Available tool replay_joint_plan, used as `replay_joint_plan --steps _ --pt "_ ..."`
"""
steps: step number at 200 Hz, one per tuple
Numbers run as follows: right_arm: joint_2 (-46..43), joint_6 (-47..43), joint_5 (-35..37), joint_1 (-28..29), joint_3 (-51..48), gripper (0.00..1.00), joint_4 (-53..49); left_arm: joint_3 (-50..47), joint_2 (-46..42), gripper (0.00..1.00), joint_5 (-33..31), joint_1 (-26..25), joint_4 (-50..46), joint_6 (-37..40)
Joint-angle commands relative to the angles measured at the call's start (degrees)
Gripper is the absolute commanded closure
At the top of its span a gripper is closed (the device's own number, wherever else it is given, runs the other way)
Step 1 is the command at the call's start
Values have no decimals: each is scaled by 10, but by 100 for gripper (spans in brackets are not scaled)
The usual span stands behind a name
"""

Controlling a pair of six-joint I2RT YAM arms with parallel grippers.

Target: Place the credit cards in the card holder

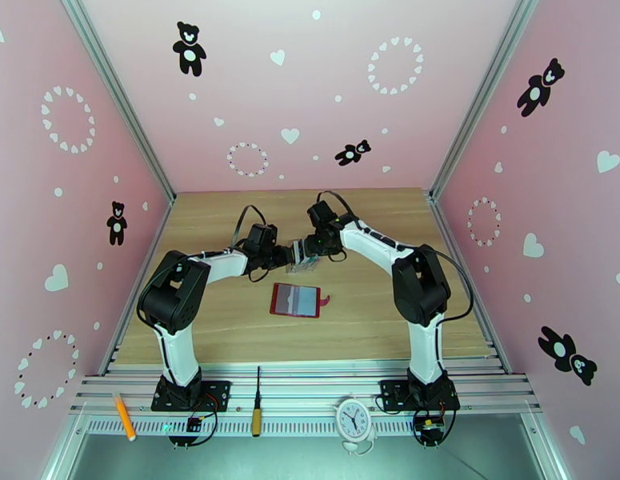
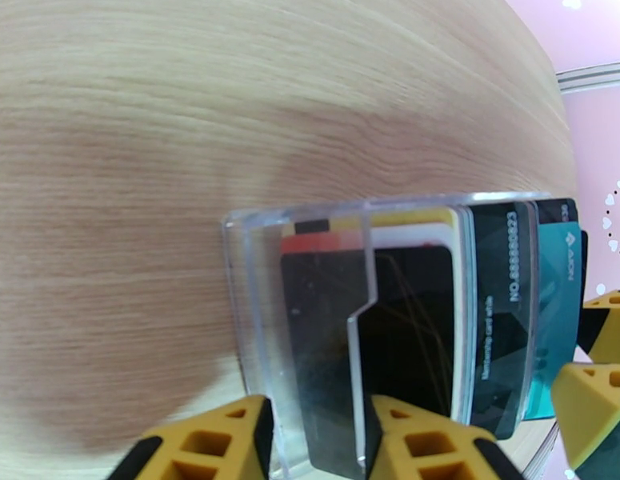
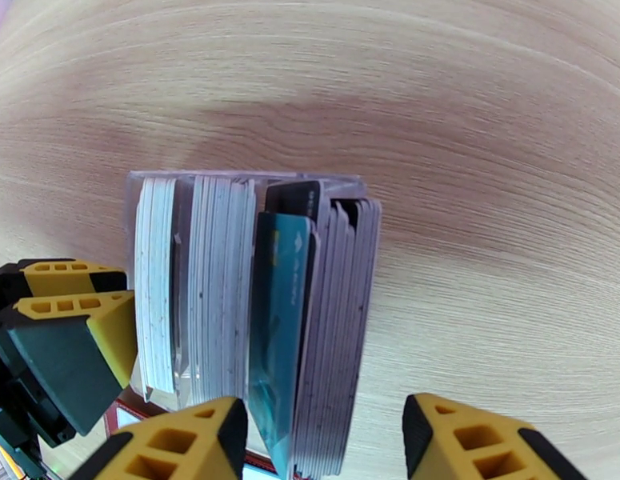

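A clear plastic rack (image 1: 303,264) stands mid-table, packed with upright credit cards: a teal one (image 3: 276,330), black ones (image 2: 502,314) and white-grey stacks (image 3: 218,290). My left gripper (image 2: 318,450) is partly open at the rack's left end, its yellow fingers apart. My right gripper (image 3: 326,442) is open and comes down over the rack's other end, its fingers (image 3: 190,442) straddling the teal card and the grey stack beside it. The card holder (image 1: 296,300), a dark-red wallet, lies open and flat just in front of the rack, grey pockets up.
The wooden table (image 1: 230,330) ends at a metal rail in front, where an orange marker (image 1: 123,416), a screwdriver (image 1: 257,402) and a small white clock (image 1: 354,418) lie. Pink walls close in the left, right and back.
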Motion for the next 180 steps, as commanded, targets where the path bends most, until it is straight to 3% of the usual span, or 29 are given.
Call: replay_joint_plan --steps 1,180 --pt "16 -2 -3 -1 15 43 -9 0 16 62 -20 3 -37 9" --pt "21 -21 51 -1 38 43 -41 -1 16 62 -18 3 -36 6"
